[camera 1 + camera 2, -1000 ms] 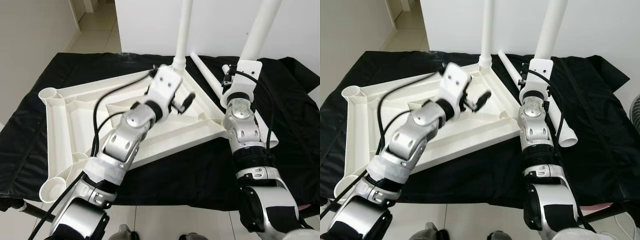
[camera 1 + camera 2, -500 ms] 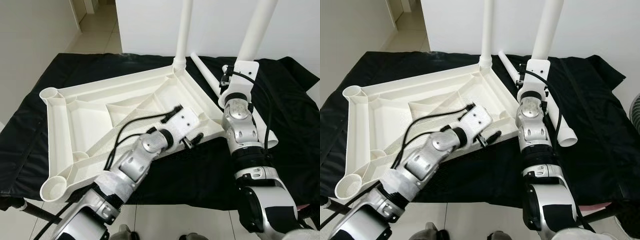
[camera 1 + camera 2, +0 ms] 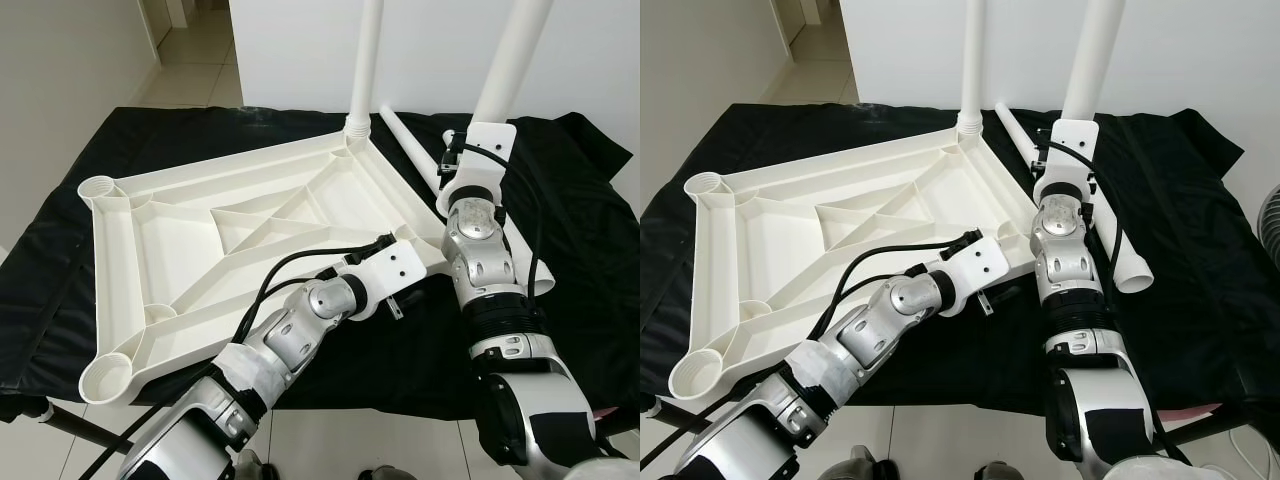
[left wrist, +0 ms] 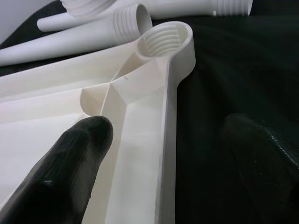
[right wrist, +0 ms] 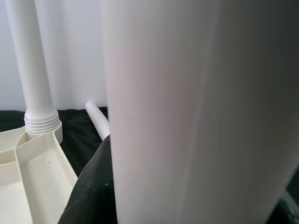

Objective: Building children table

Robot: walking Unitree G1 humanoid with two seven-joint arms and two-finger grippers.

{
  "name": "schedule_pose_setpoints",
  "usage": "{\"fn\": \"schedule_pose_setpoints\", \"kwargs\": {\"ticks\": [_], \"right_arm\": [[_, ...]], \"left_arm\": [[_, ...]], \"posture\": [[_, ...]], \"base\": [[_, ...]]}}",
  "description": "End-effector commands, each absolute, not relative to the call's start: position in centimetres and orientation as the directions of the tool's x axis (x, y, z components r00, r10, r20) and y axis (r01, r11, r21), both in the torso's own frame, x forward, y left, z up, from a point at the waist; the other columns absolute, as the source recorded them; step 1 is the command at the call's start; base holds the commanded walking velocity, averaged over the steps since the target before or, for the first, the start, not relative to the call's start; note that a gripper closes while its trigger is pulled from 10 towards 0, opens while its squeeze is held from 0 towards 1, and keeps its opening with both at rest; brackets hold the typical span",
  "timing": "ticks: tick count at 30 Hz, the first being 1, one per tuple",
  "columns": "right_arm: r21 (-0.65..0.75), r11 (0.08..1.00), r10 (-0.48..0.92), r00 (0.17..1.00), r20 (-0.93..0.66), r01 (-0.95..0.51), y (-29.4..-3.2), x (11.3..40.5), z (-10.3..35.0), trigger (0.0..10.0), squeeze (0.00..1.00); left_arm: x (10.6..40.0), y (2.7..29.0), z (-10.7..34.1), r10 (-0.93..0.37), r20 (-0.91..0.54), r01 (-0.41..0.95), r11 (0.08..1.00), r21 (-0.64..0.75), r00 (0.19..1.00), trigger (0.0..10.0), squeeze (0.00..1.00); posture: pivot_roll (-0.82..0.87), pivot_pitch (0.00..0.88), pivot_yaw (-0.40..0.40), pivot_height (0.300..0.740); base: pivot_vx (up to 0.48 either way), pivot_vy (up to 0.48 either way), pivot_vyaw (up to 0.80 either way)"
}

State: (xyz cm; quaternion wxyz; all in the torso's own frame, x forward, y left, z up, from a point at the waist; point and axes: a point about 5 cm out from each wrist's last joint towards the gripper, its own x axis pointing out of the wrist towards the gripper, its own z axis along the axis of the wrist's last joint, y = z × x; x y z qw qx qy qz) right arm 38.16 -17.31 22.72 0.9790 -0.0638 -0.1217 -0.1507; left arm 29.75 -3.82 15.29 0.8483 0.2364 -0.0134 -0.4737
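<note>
A table draped in a black cloth (image 3: 130, 150) carries the parts. On the cloth lies an upturned white ribbed plastic tabletop (image 3: 180, 250). Just beside its far corner lie loose white plastic leg tubes (image 3: 412, 150).

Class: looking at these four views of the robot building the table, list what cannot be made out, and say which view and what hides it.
- Right gripper's fingers: right wrist view, the held white leg covers them.
- Both upright legs' tops: eye views, cut by the top edge, e.g. the screwed-in leg.
- Left gripper: wrist view, fingertips blurred; contact with the tabletop is unclear.

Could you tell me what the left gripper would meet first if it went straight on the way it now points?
Probably the tabletop's empty threaded corner socket: the left gripper, fingers open, straddles that rim, pointing along it.
</note>
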Motion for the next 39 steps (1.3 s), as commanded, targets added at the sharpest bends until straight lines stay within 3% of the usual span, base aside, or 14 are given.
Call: {"fn": "schedule_pose_setpoints", "kwargs": {"ticks": [1,2,3,4,8,9,10,11,12,20,21,22,23,39], "right_arm": [[-0.084,0.94,-0.296,0.914,0.278,0.33,-17.6,38.1,23.3,10.0,0.0],[-0.083,0.937,-0.306,0.91,0.279,0.34,-17.9,38.0,23.3,10.0,0.0],[-0.083,0.937,-0.306,0.91,0.279,0.34,-17.9,38.0,23.3,10.0,0.0],[-0.084,0.935,-0.309,0.909,0.28,0.344,-18.0,38.0,23.3,10.0,0.0],[-0.083,0.932,-0.317,0.906,0.281,0.352,-18.1,37.9,23.3,10.0,0.0],[-0.082,0.931,-0.321,0.904,0.282,0.356,-18.2,37.9,23.3,10.0,0.0],[-0.082,0.931,-0.321,0.904,0.282,0.356,-18.2,37.9,23.3,10.0,0.0],[-0.082,0.93,-0.323,0.903,0.282,0.358,-18.3,37.9,23.3,10.0,0.0],[-0.082,0.93,-0.324,0.903,0.283,0.359,-18.3,37.9,23.4,10.0,0.0],[-0.079,0.93,-0.326,0.903,0.281,0.36,-18.2,37.9,23.3,10.0,0.0],[-0.078,0.93,-0.324,0.904,0.28,0.358,-18.1,38.0,23.3,10.0,0.0],[-0.079,0.932,-0.321,0.905,0.278,0.354,-18.0,38.0,23.3,10.0,0.0],[-0.079,0.933,-0.317,0.907,0.277,0.351,-17.8,38.0,23.2,10.0,0.0],[-0.085,0.937,-0.306,0.912,0.273,0.34,-17.5,38.0,23.1,10.0,0.0]], "left_arm": [[29.9,-3.9,15.1,-0.807,-0.219,0.799,0.427,0.422,0.548,9.1,0.0],[30.2,-3.8,14.9,-0.796,-0.235,0.798,0.435,0.418,0.558,0.9,0.0],[30.2,-3.8,14.9,-0.796,-0.235,0.798,0.435,0.418,0.558,0.9,0.0],[30.4,-3.8,14.7,-0.787,-0.246,0.796,0.443,0.412,0.565,0.0,0.0],[30.8,-3.8,14.2,-0.769,-0.266,0.791,0.459,0.403,0.582,0.0,0.0],[30.8,-4.0,13.9,-0.763,-0.278,0.792,0.459,0.402,0.583,2.4,0.0],[30.8,-4.0,13.9,-0.763,-0.278,0.792,0.459,0.402,0.583,2.4,0.0],[30.9,-4.0,13.8,-0.758,-0.284,0.79,0.46,0.406,0.587,9.0,0.0],[30.9,-4.0,13.8,-0.756,-0.285,0.788,0.46,0.409,0.59,10.0,0.0],[31.3,-4.2,13.6,-0.743,-0.294,0.784,0.477,0.396,0.601,10.0,0.0],[31.4,-4.3,13.6,-0.742,-0.293,0.784,0.484,0.39,0.603,3.7,0.0],[31.5,-4.4,13.7,-0.743,-0.289,0.784,0.486,0.386,0.603,1.4,0.0],[31.5,-4.5,13.8,-0.746,-0.286,0.785,0.486,0.383,0.602,0.0,0.0],[31.8,-4.0,13.8,-0.751,-0.294,0.79,0.466,0.399,0.591,0.0,0.0]], "posture": [[-0.12,0.051,0.048,0.74],[-0.13,0.052,0.054,0.74],[-0.13,0.052,0.054,0.74],[-0.13,0.052,0.054,0.74],[-0.13,0.052,0.055,0.74],[-0.14,0.05,0.059,0.74],[-0.14,0.05,0.059,0.74],[-0.14,0.05,0.059,0.74],[-0.14,0.049,0.061,0.74],[-0.14,0.049,0.061,0.74],[-0.14,0.049,0.061,0.74],[-0.14,0.049,0.061,0.74],[-0.13,0.051,0.062,0.74],[-0.13,0.052,0.06,0.74]], "base": [[0.0,0.0,0.0],[0.0,0.0,0.0],[0.0,0.0,0.0],[0.0,0.0,0.0],[0.0,0.0,0.0],[0.0,0.0,0.0],[0.0,0.0,0.0],[0.0,0.0,0.0],[0.0,0.0,0.0],[0.0,0.0,0.0],[0.0,0.0,0.0],[0.0,0.0,0.0],[0.0,0.0,0.0],[0.0,0.0,0.0]]}}
